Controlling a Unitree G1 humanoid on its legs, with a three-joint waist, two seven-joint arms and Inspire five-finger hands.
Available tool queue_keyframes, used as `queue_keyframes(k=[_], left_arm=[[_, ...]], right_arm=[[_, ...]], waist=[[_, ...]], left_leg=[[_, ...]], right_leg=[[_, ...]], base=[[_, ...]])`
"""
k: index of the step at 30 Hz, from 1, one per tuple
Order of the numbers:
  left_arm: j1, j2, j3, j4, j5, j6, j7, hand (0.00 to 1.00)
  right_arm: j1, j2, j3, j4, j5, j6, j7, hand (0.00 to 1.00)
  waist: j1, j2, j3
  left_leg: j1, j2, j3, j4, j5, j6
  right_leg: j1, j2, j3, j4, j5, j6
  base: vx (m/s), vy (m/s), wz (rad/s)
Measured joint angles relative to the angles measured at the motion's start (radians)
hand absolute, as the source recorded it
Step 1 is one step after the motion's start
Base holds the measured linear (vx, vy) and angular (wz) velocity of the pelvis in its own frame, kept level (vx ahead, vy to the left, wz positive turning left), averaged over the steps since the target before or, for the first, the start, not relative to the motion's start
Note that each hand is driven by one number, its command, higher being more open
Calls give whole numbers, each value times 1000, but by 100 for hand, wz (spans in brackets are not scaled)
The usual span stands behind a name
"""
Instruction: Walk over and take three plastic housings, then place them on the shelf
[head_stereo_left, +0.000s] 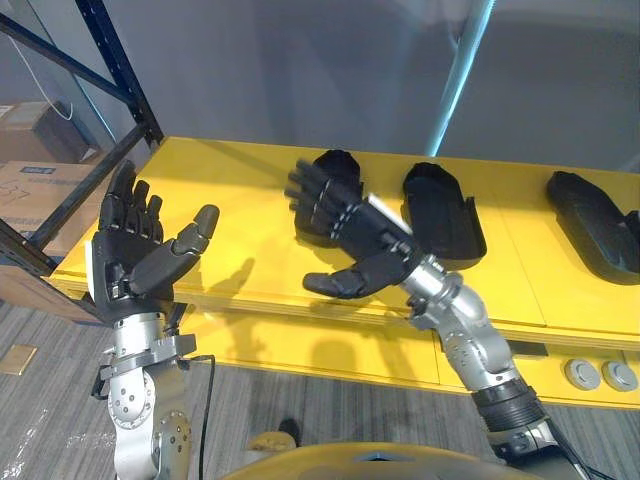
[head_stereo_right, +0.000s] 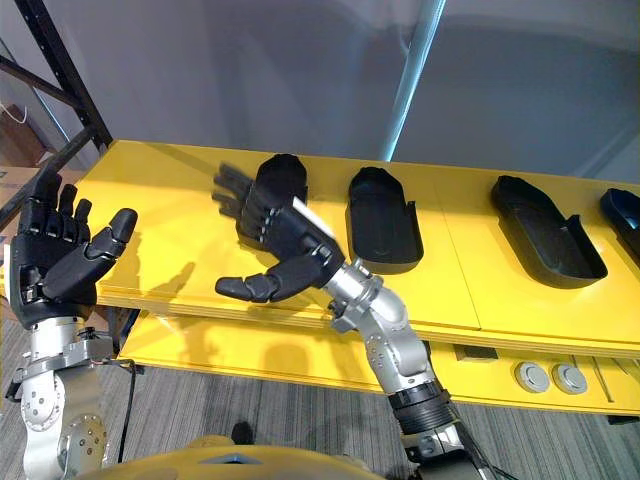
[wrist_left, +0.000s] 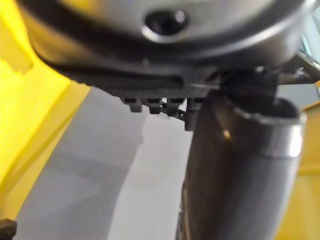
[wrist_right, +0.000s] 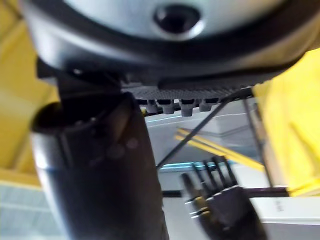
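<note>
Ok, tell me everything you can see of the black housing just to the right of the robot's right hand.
The black housing is a matte, plastic-looking shell, long and hollow, lying open side up. Its far end is rounded with a taller wall; its near end is lower and squarer. It rests flat on the yellow surface, lengthwise away from the robot, beside a similar housing half hidden by the open right hand. No hand touches it.
</note>
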Motion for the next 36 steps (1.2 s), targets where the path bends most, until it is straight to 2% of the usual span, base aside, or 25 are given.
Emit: queue_keyframes(k=[4, 8, 12, 17, 18, 24, 30, 34, 35, 36], left_arm=[[0, 0, 18, 0, -3, 0, -12, 100], [0, 0, 17, 0, -3, 0, -46, 100], [0, -1, 13, -2, -3, -6, -52, 100], [0, -18, 3, -3, -3, -7, -47, 100], [2, -19, 0, -37, -36, -7, -33, 100], [2, -19, 0, -37, -36, -7, -32, 100], [10, -19, -2, -37, -32, -29, 2, 100], [20, -19, -2, -36, -31, -43, 15, 100], [20, -18, 0, -36, -29, -53, 22, 100], [20, -17, 1, -36, -28, -55, 24, 100]], right_arm=[[0, 11, -87, -63, 64, -28, -17, 100], [34, 52, -219, -65, 77, -86, -145, 100], [109, 112, -374, -72, -74, -182, -379, 100], [192, 137, -447, -109, -228, -199, -596, 100], [312, 172, -504, -179, -297, -198, -769, 100], [314, 172, -500, -179, -296, -198, -769, 100], [347, 170, -405, -175, -289, -193, -719, 100], [348, 143, -324, -155, -240, -191, -581, 100], [348, 113, -309, -146, -185, -168, -474, 100], [348, 100, -306, -143, -163, -156, -435, 100]], waist=[[-6, -2, -1], [-21, -2, -2], [-39, 6, -8], [-74, 22, -17], [-107, 27, -20], [-106, 28, -19], [-107, 25, -15], [-107, 18, -6], [-106, 9, 0], [-106, 6, 2]], left_leg=[[2, 2, 18, 0, -7, 7], [0, 4, 40, 0, -7, 4], [1, 6, 71, 0, -9, 6], [4, 9, 97, 4, -15, 2], [20, 11, 131, 0, -35, -1], [19, 11, 131, 0, -35, -1], [-4, 13, 143, 4, -33, 1], [-5, 16, 160, 13, -43, 0], [-9, 20, 166, 32, -56, -2], [-11, 21, 167, 37, -60, -2]], right_leg=[[-9, 0, 17, 0, 0, 0], [-23, 0, 38, 0, 2, 2], [-40, 0, 70, 0, 5, 4], [-53, 1, 102, 0, 5, 5], [-58, 1, 137, 8, 4, 5], [-60, 1, 138, 8, 4, 5], [-91, 2, 145, 11, 5, 5], [-96, 3, 159, 8, 5, 5], [-95, 3, 165, 7, 5, 5], [-95, 3, 165, 6, 5, 5]], base=[[8, 9, -14], [30, 19, -16], [58, 16, -20], [48, 5, -15], [11, 1, -5], [0, 0, 0], [12, 2, -5], [37, 4, -12], [46, 1, -9], [57, 1, -8]])
